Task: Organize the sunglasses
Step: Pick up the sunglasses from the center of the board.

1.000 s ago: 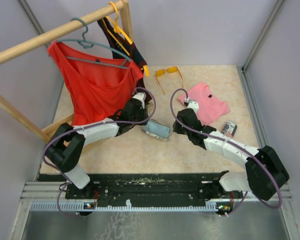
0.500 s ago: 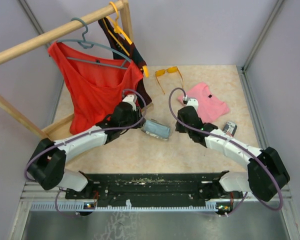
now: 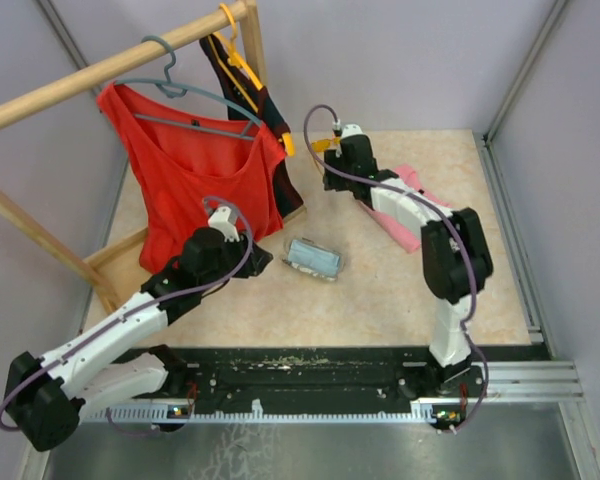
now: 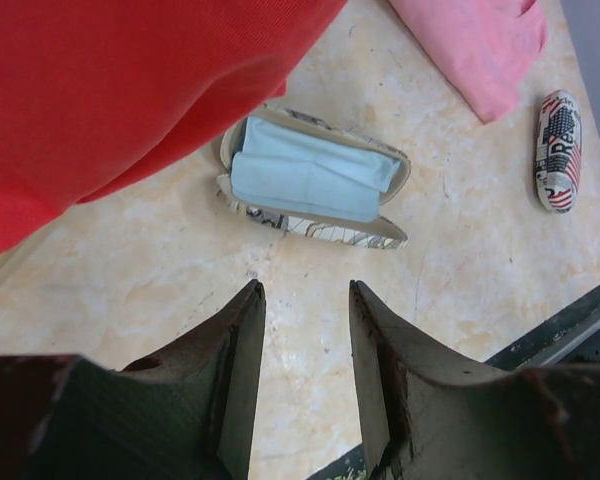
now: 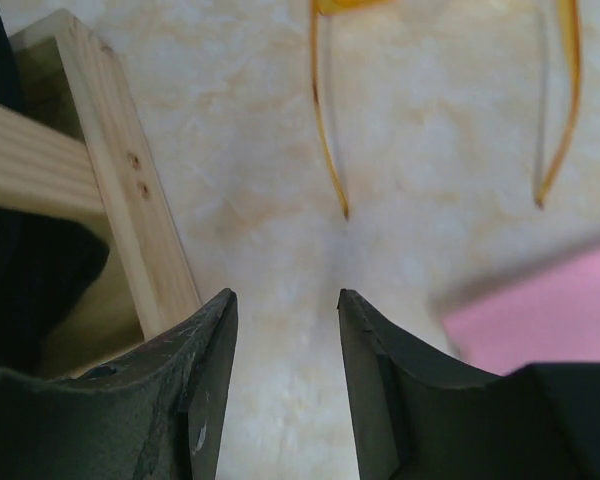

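Note:
The orange sunglasses (image 5: pixel 328 150) lie open on the table at the far middle, their thin arms pointing toward my right gripper (image 5: pixel 285 295). That gripper is open and empty, just short of the arm tips. In the top view the right gripper (image 3: pixel 332 158) covers most of the orange sunglasses (image 3: pixel 320 146). My left gripper (image 4: pixel 305 285) is open and empty above bare table, near side of the open patterned case (image 4: pixel 315 185), which holds a folded light-blue cloth (image 4: pixel 305 175). In the top view the left gripper (image 3: pixel 258 262) sits left of the case (image 3: pixel 312 258). The greyish-lilac sunglasses are out of view.
A wooden clothes rack (image 3: pixel 110 65) with a red top (image 3: pixel 195 185) on a hanger stands at the left; its base beam (image 5: pixel 130 200) is close left of my right gripper. A pink shirt (image 3: pixel 420 205) lies at the right. A closed flag-patterned case (image 4: pixel 558 150) lies by its near right corner.
My right arm has swung from beside the open case out to the far middle, up to the orange sunglasses. My left arm has pulled back toward the near left, away from the case.

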Robot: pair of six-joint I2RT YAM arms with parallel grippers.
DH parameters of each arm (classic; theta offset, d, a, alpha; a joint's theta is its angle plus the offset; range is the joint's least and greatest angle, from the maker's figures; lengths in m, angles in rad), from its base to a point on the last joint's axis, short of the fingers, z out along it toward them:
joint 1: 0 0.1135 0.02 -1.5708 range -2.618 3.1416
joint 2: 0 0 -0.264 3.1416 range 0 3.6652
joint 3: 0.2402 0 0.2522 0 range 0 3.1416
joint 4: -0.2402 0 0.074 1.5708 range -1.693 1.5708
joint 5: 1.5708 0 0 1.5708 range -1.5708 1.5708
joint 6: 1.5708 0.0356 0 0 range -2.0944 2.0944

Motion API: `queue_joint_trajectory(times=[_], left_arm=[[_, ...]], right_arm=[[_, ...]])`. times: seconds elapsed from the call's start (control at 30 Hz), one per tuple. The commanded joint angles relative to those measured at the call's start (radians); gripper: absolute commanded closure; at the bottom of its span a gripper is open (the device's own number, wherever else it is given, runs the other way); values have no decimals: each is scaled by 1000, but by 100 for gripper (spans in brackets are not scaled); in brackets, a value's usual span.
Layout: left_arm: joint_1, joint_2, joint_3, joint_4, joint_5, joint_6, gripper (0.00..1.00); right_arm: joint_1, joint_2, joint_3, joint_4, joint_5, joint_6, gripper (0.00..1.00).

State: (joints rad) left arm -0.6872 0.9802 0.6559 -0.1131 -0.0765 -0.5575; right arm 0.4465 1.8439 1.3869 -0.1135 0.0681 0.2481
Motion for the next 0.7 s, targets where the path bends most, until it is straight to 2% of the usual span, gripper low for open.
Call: queue_joint_trajectory(times=[0.0,0.17,0.37,0.47,0.67], left_arm=[[5,-78,-34,-104,-26,-5,54],[5,-143,-60,-125,-55,-6,52],[5,-157,-55,-154,-89,-5,51],[5,-158,-55,-155,-95,1,51],[5,-149,-57,-149,-98,5,50]], right_arm=[[-33,217,289,-15,-121,-111,54],[-69,471,582,-80,-192,-131,52],[-76,659,849,-170,-191,-166,51],[-78,716,916,-205,-195,-166,50],[-78,746,913,-208,-211,-165,56]])
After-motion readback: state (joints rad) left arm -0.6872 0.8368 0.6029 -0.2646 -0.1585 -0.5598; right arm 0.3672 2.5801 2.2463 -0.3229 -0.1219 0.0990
